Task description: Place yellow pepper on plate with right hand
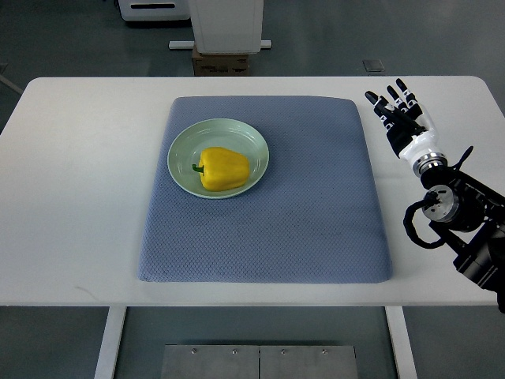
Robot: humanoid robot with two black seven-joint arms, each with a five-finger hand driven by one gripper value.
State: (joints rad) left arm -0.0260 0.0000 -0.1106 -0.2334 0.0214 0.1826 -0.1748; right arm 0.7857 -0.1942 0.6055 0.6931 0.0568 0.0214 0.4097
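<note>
A yellow pepper (223, 169) with a short green stem lies on its side in the pale green plate (183, 148), which sits on the left part of the blue-grey mat (300, 213). My right hand (400, 112) is over the bare white table to the right of the mat, far from the plate. Its fingers are straight and spread, pointing away, and it holds nothing. The left arm is out of view.
The white table (79, 197) carries the mat in its middle. A cardboard box (221, 63) and a white stand (227, 24) are on the floor beyond the far edge. My right forearm (465, 229) comes in at the lower right.
</note>
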